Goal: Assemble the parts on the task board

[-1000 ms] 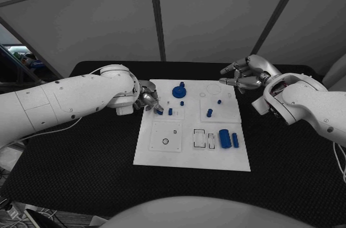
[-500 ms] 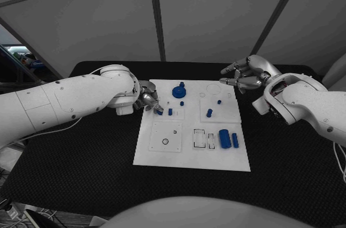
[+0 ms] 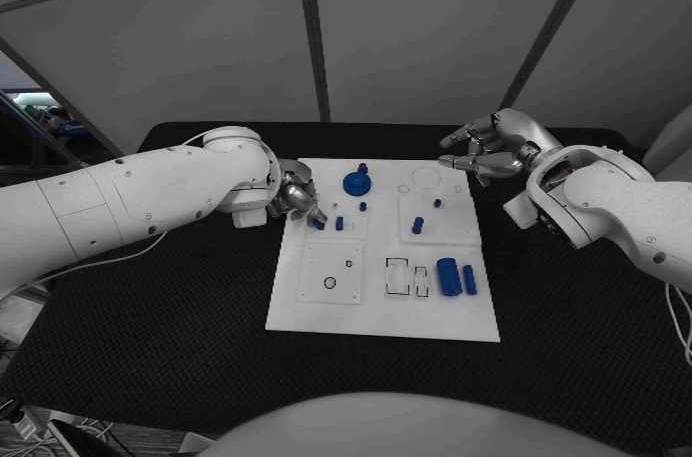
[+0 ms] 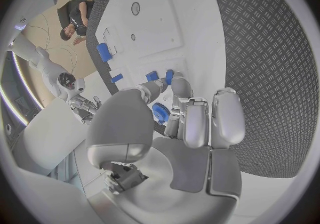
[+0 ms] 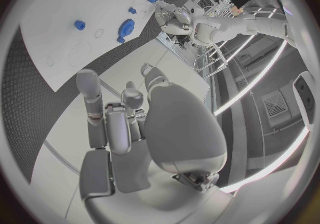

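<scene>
Head view, with both wrist views. I see almost no change over the last second: the left robot hand [image 3: 299, 201] stays at the board's left edge, at about 10 o'clock from the centre of the white board [image 3: 346, 317], and has not moved toward the small blue pegs there. Its fingers are bunched close around a small blue peg [image 3: 319, 223]; in the left wrist view the fingertips [image 4: 175, 82] meet at two short blue pieces, but I cannot tell whether a peg is truly pinched or merely touched. The right robot hand [image 3: 488, 149] has not moved. It hovers off the board's far right corner, at about 1 o'clock, fingers partly curled and apart, holding nothing.

The parts lie where they were. The blue gear [image 3: 358, 184] stands at 12 o'clock on the board, a second peg [image 3: 339, 222] just beside the left fingertips, two more pegs [image 3: 418, 226] near the middle right, and the blue cylinder [image 3: 449, 277] with a thinner blue bar [image 3: 470, 280] rests at about 4 o'clock, next to the outlined empty slots [image 3: 398, 277]. The black desk [image 3: 173, 347] carries the board.

I judge that the left robot hand is in a slow, fine seating or grasping step on a peg, with most of the assembly not yet done.
</scene>
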Tool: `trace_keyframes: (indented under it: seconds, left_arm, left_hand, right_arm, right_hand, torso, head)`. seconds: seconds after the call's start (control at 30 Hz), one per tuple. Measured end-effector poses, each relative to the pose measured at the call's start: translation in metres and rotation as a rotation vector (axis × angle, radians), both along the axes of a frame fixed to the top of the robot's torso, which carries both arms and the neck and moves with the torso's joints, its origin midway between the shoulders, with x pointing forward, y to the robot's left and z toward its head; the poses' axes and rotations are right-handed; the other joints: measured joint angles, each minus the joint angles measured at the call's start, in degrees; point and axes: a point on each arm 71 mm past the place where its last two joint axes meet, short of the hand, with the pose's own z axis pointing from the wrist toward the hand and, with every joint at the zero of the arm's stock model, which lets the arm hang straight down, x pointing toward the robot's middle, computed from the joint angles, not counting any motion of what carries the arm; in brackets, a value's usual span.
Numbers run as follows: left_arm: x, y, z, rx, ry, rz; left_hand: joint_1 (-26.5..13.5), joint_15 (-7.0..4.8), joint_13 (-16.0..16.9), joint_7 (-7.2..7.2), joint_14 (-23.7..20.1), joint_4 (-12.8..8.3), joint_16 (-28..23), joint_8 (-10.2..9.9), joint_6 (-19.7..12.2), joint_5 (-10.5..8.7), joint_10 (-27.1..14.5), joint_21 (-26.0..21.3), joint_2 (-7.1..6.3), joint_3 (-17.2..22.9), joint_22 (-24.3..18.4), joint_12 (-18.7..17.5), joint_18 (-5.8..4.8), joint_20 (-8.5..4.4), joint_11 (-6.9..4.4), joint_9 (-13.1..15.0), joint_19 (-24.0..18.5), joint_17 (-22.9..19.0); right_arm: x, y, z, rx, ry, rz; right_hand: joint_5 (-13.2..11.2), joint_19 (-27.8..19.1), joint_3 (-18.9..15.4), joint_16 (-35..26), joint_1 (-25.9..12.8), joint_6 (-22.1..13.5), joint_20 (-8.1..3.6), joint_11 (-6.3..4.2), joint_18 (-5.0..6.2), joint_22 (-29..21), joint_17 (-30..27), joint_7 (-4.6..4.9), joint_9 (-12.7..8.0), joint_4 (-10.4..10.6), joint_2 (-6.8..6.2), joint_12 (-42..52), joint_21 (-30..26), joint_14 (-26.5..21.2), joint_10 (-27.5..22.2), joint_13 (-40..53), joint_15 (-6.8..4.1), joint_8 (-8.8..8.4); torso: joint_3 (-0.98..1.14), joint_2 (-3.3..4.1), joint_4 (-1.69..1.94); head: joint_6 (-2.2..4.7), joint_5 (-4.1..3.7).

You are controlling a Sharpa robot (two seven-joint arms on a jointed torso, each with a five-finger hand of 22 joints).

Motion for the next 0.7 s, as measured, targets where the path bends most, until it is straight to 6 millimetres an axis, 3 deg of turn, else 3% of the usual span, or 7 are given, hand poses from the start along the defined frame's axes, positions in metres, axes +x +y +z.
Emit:
trace_keyframes:
  seconds: [0.3, 0.43, 0.53, 0.7]
  left_arm:
    - [0.0016, -0.0007, -0.0005, 0.002, 0.006, 0.005]
    - [0.002, -0.0017, -0.001, 0.003, 0.004, 0.01]
    - [0.002, -0.0023, -0.0023, 0.004, 0.004, 0.015]
    - [0.0019, -0.0021, -0.0035, 0.006, 0.006, 0.021]
  left_hand:
    - [-1.94, -0.42, -0.05, -0.54, -0.02, -1.76, 0.0, 0.78, 0.55, -0.07, 0.42, 0.45, 0.24, 0.66, 0.0, 0.0, -0.01, -0.2, -0.41, 0.72, 0.2, 0.0]
    - [-3.92, -0.48, 0.06, -0.95, -0.01, -3.32, 0.0, 1.07, 1.13, -0.29, 1.39, 0.69, 0.3, 0.86, 0.0, 0.41, 0.0, -0.43, -1.2, 1.02, 0.43, 0.0]
    - [-4.37, -0.87, 0.39, -1.34, -0.01, -2.36, 0.0, 1.57, 1.52, -0.29, 2.18, 0.77, 0.62, -2.23, 0.0, 0.68, -0.01, -0.51, -1.97, 1.39, 0.51, 0.0]
    - [-4.76, -0.88, 0.96, -1.24, -0.02, -1.62, 0.0, 1.45, 1.83, -0.27, 2.4, 1.11, 0.68, -4.58, 0.0, 1.11, 0.0, -0.59, -2.19, 1.32, 0.84, 0.0]
  right_arm:
    - [-0.0002, -0.0007, 0.0001, 0.0, 0.0, -0.001]
    - [-0.0002, -0.001, 0.0001, -0.001, 0.0, -0.002]
    - [-0.0002, -0.0011, 0.0, -0.001, 0.001, -0.001]
    - [-0.0002, -0.0013, -0.0002, -0.002, 0.003, 0.0]
  right_hand:
    - [0.0, 0.0, 0.0, 0.0, 0.0, 0.0, 0.0, 0.0, 0.0, 0.0, 0.0, 0.0, 0.0, 0.0, 0.0, 0.0, 0.0, 0.0, 0.0, 0.0, 0.0, 0.0]
    - [0.0, 0.0, 0.0, 0.0, 0.0, 0.0, 0.0, 0.0, 0.0, 0.0, 0.0, 0.0, 0.0, 0.0, 0.0, 0.0, 0.0, 0.0, 0.0, 0.0, 0.0, 0.0]
    - [-0.01, 0.0, 0.0, -0.28, 0.0, 0.0, 0.0, 0.0, 0.9, -0.21, 0.04, 0.0, -0.05, 0.0, 0.0, 0.0, -0.24, 0.0, 0.0, -0.13, 0.0, 0.0]
    - [-0.01, 0.0, 0.0, -0.28, 0.0, 0.0, 0.0, 0.0, 0.9, -0.22, 0.04, 0.0, -0.06, 0.0, 0.0, 0.0, -0.24, 0.0, 0.0, -0.13, 0.0, 0.0]
  torso:
    - [-0.03, 0.02, 0.01]
    - [-0.05, 0.02, 0.01]
    - [-0.05, 0.02, 0.04]
    - [-0.05, -0.02, 0.04]
  head:
    - [-0.16, -0.23]
    - [-0.18, -0.25]
    - [-0.19, -0.25]
    - [-0.26, -0.25]
